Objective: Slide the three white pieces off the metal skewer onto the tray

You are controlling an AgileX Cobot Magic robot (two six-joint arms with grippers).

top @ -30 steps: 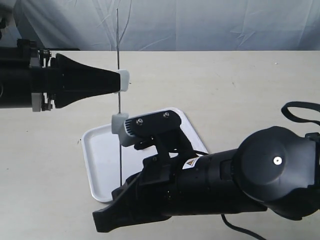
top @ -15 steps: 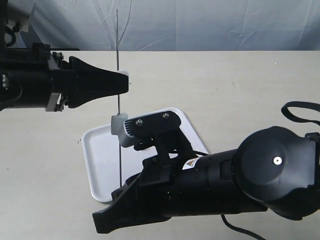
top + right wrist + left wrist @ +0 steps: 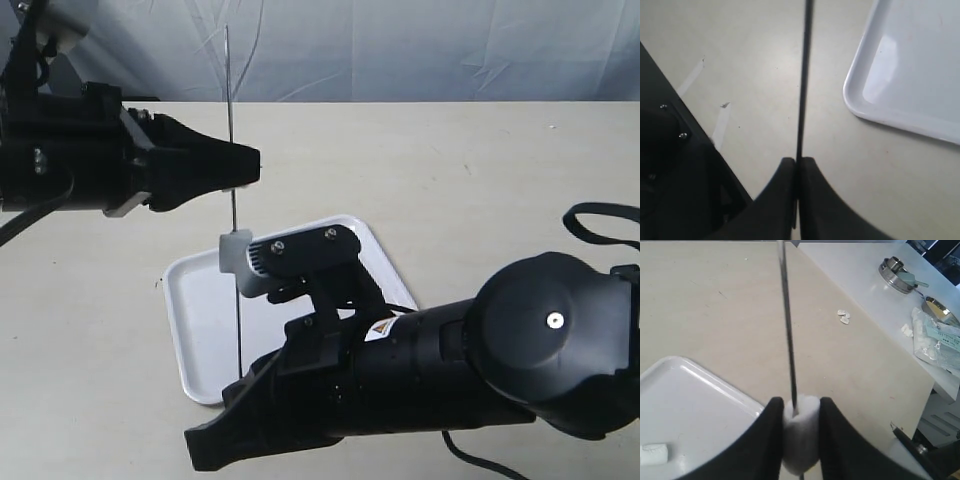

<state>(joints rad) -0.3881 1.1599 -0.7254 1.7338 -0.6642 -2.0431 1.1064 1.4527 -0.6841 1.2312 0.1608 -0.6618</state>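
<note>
Left gripper [image 3: 800, 405] pinches the upper white piece [image 3: 801, 440] from both sides, partly closed around it on the upright metal skewer [image 3: 786, 315]. Right gripper [image 3: 798, 162] is clamped tight on the skewer's lower end. Lower down the skewer, a second white piece [image 3: 232, 250] sits threaded above the tray [image 3: 200, 310], where a third white piece [image 3: 652, 454] lies loose
</note>
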